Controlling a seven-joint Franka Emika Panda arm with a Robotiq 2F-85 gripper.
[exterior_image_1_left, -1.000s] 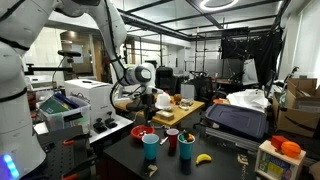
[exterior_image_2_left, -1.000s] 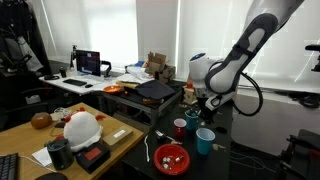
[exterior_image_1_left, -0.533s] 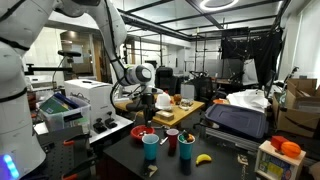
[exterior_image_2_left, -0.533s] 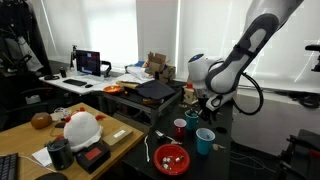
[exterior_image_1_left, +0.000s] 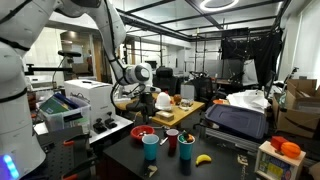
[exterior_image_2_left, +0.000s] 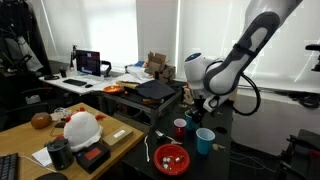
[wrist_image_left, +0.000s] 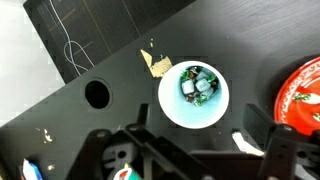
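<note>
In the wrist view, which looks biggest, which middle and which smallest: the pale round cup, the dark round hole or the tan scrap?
1. Pale round cup, clearly the largest.
2-3. Dark round hole and tan scrap look about alike, so I won't rank them.

A black table (wrist_image_left: 250, 40) is shown in all three views. In both exterior views a red bowl (exterior_image_2_left: 170, 157), a blue cup (exterior_image_2_left: 204, 140) and a red cup (exterior_image_2_left: 180, 128) are seen standing near one another on it. A teal cup (exterior_image_1_left: 186, 147) is set just beside the red one, and a banana (exterior_image_1_left: 204, 158) is laid near it. In the wrist view a white cable (wrist_image_left: 70, 50) is looped beyond the table's edge, and a tan scrap (wrist_image_left: 155, 62) lies just beside the blue cup.
</note>
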